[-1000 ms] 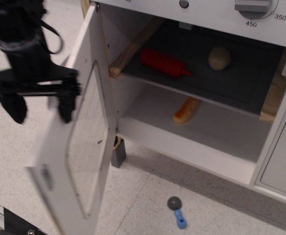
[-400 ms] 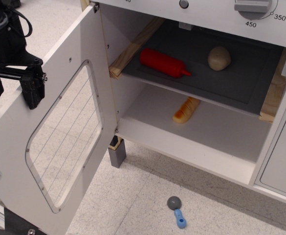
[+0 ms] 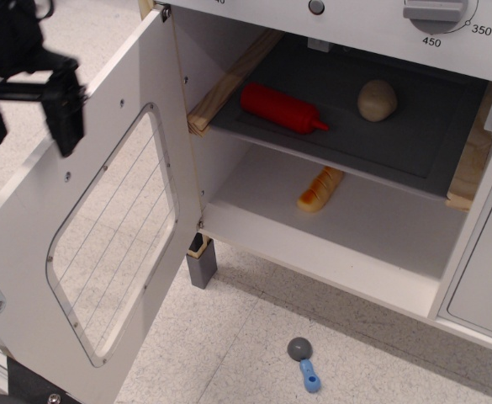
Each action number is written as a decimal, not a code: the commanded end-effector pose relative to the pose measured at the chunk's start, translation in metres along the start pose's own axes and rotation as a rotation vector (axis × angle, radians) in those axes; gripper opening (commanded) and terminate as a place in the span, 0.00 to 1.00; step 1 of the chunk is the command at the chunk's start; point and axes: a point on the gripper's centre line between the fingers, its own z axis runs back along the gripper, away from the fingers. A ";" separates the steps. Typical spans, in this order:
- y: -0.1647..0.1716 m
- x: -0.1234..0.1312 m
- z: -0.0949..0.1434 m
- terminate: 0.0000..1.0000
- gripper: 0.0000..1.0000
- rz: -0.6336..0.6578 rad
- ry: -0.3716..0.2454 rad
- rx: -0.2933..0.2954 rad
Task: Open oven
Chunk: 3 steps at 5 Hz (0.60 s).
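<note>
The white toy oven [image 3: 355,252] stands with its door [image 3: 35,236] swung wide open to the left. The door's rounded wire-lined window [image 3: 115,231] faces me. Inside, a dark grey tray shelf [image 3: 414,139] holds a red bottle [image 3: 281,108] and a tan ball [image 3: 378,99]. An orange bread piece [image 3: 320,189] lies on the oven floor. My black gripper [image 3: 27,118] is at the upper left, over the door's outer edge, with its two fingers apart and nothing between them. The door handle is hidden.
A grey and blue toy utensil [image 3: 304,362] lies on the speckled floor in front of the oven. A white cabinet door [image 3: 489,286] is at the right. A control panel with a grey dial [image 3: 435,10] runs above the oven.
The door has swung from partly open to wide open. My gripper moved left with it, then rose a little and shifted right, now blurred.
</note>
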 end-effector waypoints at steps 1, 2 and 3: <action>-0.039 0.025 0.010 0.00 1.00 0.044 -0.052 0.019; -0.045 0.029 -0.023 0.00 1.00 0.060 -0.044 0.067; -0.042 0.035 -0.045 1.00 1.00 0.109 -0.047 0.068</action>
